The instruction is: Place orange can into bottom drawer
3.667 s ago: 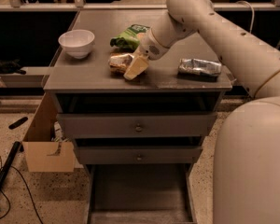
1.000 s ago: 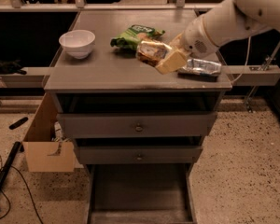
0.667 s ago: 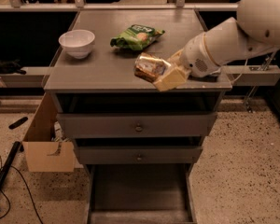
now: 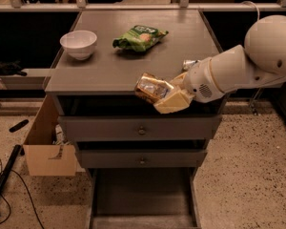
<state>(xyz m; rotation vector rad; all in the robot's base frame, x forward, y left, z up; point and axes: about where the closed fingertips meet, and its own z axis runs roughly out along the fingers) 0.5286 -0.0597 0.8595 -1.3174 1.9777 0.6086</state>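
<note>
Far to the left of the fingers and lower down, an open brown cardboard box point(image 4: 46, 152) sits on the floor; we cannot tell what it holds. Up on the grey cabinet top point(image 4: 109, 68), well left of the fingers, a round white bowl point(image 4: 78, 44) shows only its pale inside. Behind the fingers lies a crinkled green snack bag point(image 4: 139, 37). The small shiny brown-orange can point(image 4: 151, 88) lies tilted over the top's front edge, clamped between the gripper's point(image 4: 166, 94) pale fingers point(image 4: 177, 100). Well below them, the grey wooden bottom drawer point(image 4: 142, 199) stands pulled out, showing its bare floor. Just behind the fingers to the right, a silver-grey foil packet point(image 4: 190, 63) peeks out.
</note>
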